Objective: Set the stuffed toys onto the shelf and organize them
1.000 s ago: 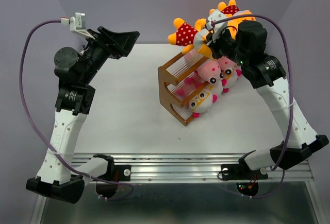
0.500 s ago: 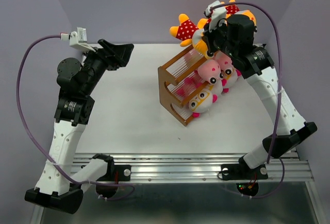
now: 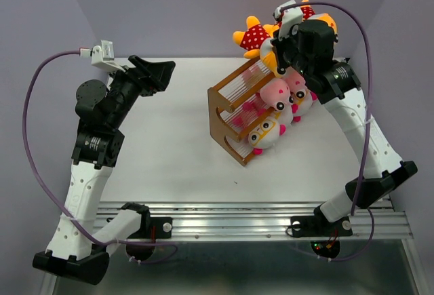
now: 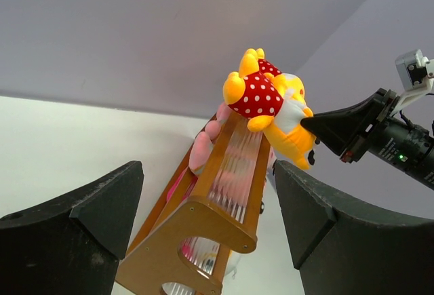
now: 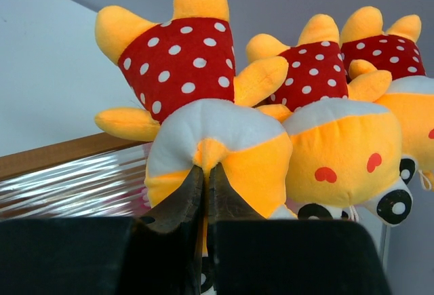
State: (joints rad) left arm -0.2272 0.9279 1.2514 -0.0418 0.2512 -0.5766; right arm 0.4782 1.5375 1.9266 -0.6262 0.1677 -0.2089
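Bench left of and in front of the shelf: open approach. Shelf's right side blocked by pink and white-faced toys packed against it. Far top corner crowded: yellow toys plus right arm over them. Left arm well off to shelf's left.

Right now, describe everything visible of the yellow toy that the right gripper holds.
The yellow toy is a soft plush, yellow-orange, with a white face patch and a red shirt with white dots. It is head down, with its stubby limbs splayed upward. The right gripper is shut on the fabric of its head. It sits over the far top end of the shelf; whether it touches the rail is unclear. A similar toy sits close beside it.
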